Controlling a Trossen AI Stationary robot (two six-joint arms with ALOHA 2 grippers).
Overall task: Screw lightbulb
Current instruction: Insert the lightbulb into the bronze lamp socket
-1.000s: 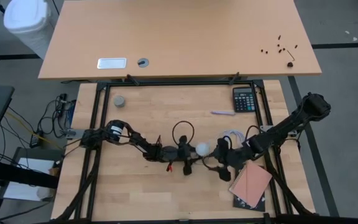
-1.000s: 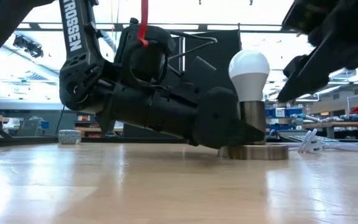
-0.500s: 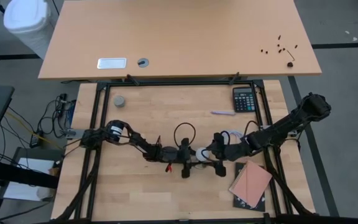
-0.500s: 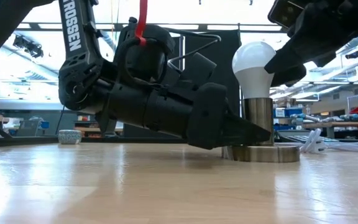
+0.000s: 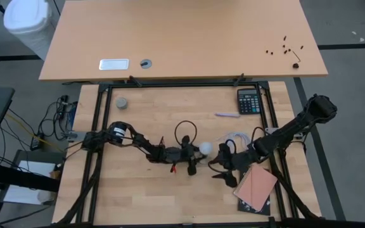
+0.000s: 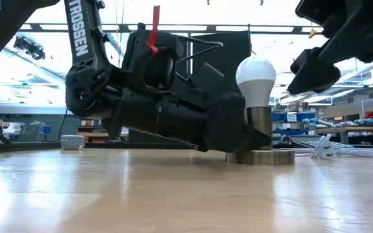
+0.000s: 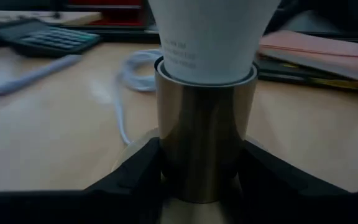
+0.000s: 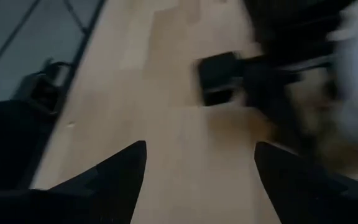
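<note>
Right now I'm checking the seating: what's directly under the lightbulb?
The lightbulb sits in a metal socket tube on a round base. The left gripper clamps that tube. The bulb's screw end is hidden inside.

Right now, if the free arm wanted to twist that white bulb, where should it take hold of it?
Probably by the round white dome of the lightbulb, coming from above. The bulb stands upright in the metal socket, and the left gripper already clamps the socket's sides low down, so only the top is free. The right gripper hangs open just beside the dome.
</note>
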